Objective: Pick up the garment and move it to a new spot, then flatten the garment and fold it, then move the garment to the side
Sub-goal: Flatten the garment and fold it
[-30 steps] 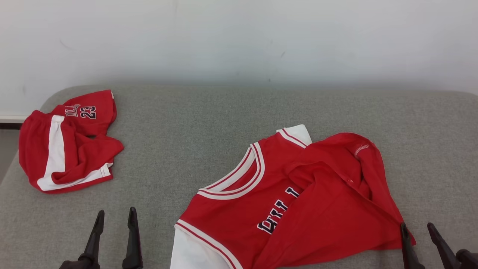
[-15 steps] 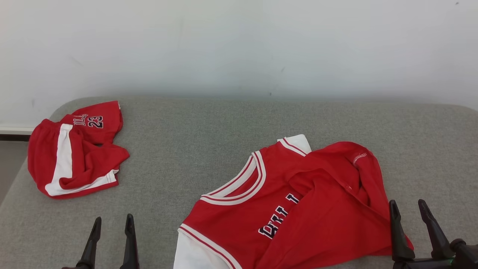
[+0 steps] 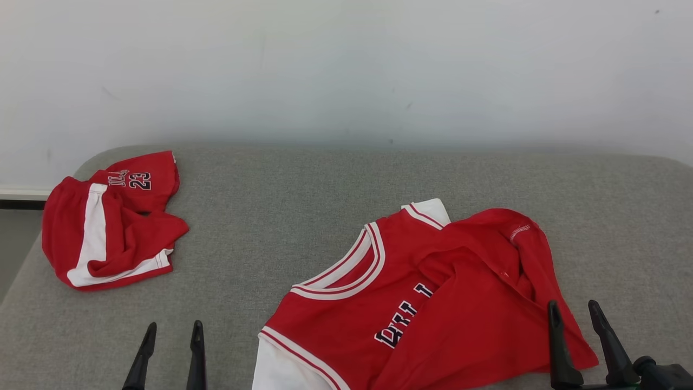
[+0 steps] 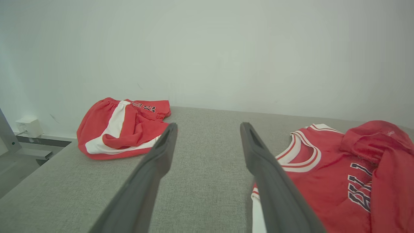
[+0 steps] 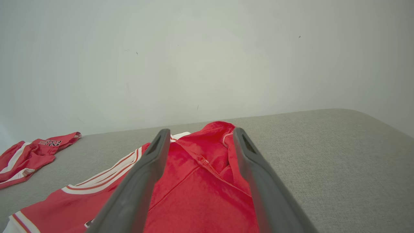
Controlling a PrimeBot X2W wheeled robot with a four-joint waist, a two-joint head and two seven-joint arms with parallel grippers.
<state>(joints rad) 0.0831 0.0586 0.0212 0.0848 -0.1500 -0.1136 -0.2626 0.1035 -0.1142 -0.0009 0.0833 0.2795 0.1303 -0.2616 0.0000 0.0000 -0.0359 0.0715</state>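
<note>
Hovering over the jersey (image 3: 433, 303) edge, the right hand (image 3: 573, 306) gapes.

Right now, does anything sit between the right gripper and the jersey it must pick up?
Nothing visible does. The right gripper, fingers open, is at the jersey's crumpled right edge; the red shorts lie far off to the left.

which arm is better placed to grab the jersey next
Right, probably. The right gripper is open with its fingers over the right edge of the jersey, while the left gripper, also open, is over bare cushion, apart from the jersey.
</note>
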